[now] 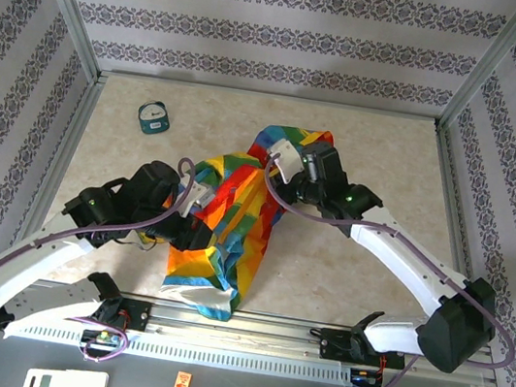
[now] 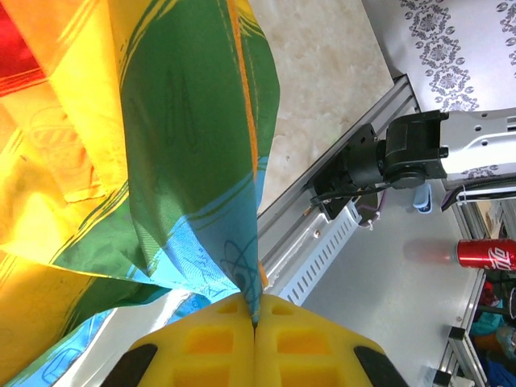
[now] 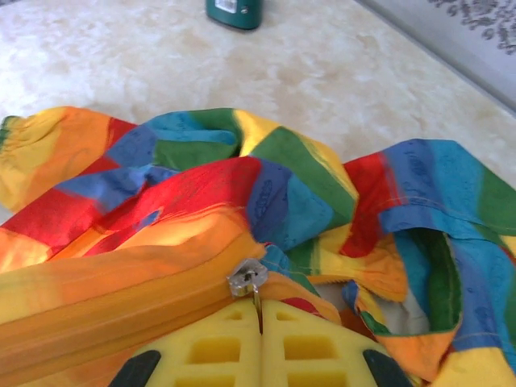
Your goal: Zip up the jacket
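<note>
Since everything else rests on it, the counter (image 1: 379,173) comes first: one, beige and marbled, with patterned wall panels on three sides and a metal rail (image 1: 246,329) along the near edge.

Arms: two. The left arm (image 1: 21,264) and the right arm (image 1: 404,261) both reach inward to the middle of the counter. From above, their wrists cover parts of the jacket's left side and far end.

Jacket (image 1: 229,219): one, rainbow patchwork, crumpled at the middle of the counter. Its long axis runs from the far right down to the near rail, leaning slightly left toward the near end. That end lies at the counter's edge, touching the rail. The fabric is bunched, so I cannot tell collar from hem.

Claws: two.
- The left claw (image 2: 255,321) has its yellow pads together, pinching a green-and-blue edge of the jacket.
- The right claw (image 3: 260,310) is clamped on the zipper pull at the jacket's far end.

Teal gadget (image 1: 153,117): one, small and rounded, at the far left of the counter, well apart from the jacket.

Soda can (image 2: 486,253): one, red, upright on a grey surface off the counter.

Zipper pull (image 3: 247,278): one, silver, with orange-yellow zipper tape running left from it.
</note>
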Controlling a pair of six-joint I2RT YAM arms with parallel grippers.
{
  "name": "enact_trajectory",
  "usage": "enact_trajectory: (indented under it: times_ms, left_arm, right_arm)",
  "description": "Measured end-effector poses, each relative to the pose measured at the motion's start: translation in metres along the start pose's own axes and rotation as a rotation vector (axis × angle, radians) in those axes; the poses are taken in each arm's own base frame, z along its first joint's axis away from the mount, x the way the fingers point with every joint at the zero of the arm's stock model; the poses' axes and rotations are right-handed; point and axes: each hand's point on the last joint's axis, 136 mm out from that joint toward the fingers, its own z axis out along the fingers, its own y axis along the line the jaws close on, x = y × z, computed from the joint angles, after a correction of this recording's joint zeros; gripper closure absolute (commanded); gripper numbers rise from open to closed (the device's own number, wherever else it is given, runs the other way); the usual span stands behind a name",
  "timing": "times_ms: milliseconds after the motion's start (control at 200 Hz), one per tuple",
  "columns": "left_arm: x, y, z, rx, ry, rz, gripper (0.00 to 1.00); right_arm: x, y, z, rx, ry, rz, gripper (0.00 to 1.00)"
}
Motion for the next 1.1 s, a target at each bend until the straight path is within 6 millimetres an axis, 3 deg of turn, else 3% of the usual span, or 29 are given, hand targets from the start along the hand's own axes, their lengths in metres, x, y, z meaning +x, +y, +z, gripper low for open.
enact_trajectory:
  times_ms: [365, 650, 864, 1099]
  left_arm:
    - [0.007, 0.004, -0.017, -0.06, 0.0, 0.009, 1.0]
    - [-0.001, 0.009, -0.031, -0.116, -0.059, 0.014, 1.0]
    - [0.019, 0.014, -0.038, -0.144, -0.002, -0.017, 1.0]
    - [0.024, 0.016, -0.042, -0.163, 0.01, -0.026, 1.0]
  right_arm:
    - [-0.01, -0.047, -0.004, 0.11, 0.002, 0.04, 1.0]
    - [-0.004, -0.073, -0.006, 0.15, 0.024, 0.076, 1.0]
    - [0.008, -0.125, -0.014, 0.284, 0.045, 0.136, 1.0]
    - [0.008, -0.137, -0.017, 0.312, 0.038, 0.15, 1.0]
